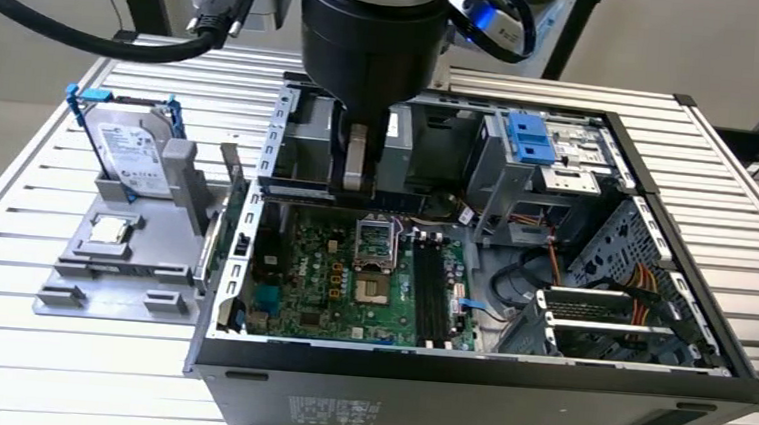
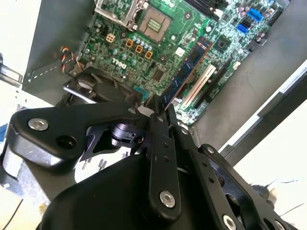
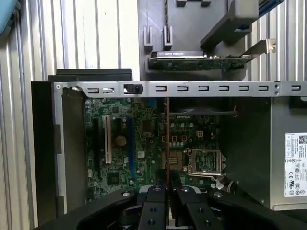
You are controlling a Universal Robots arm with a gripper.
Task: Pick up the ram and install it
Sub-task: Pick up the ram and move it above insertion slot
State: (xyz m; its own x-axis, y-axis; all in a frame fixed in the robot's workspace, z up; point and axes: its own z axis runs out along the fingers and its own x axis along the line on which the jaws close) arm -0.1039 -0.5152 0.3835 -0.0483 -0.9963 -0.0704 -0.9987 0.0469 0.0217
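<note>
Overhead, gripper (image 3: 167,184) with ram (image 3: 167,139); slatted table (image 1: 61,371)

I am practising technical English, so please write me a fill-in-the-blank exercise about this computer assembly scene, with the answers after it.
1. The gripper is shut on the ____.
2. The ram is held over the green ____ inside the open computer case.
3. In the exterior view, the hard drive stands in a ____ frame on the grey holder, outside the case.
Missing words: ram; motherboard; blue.
</note>
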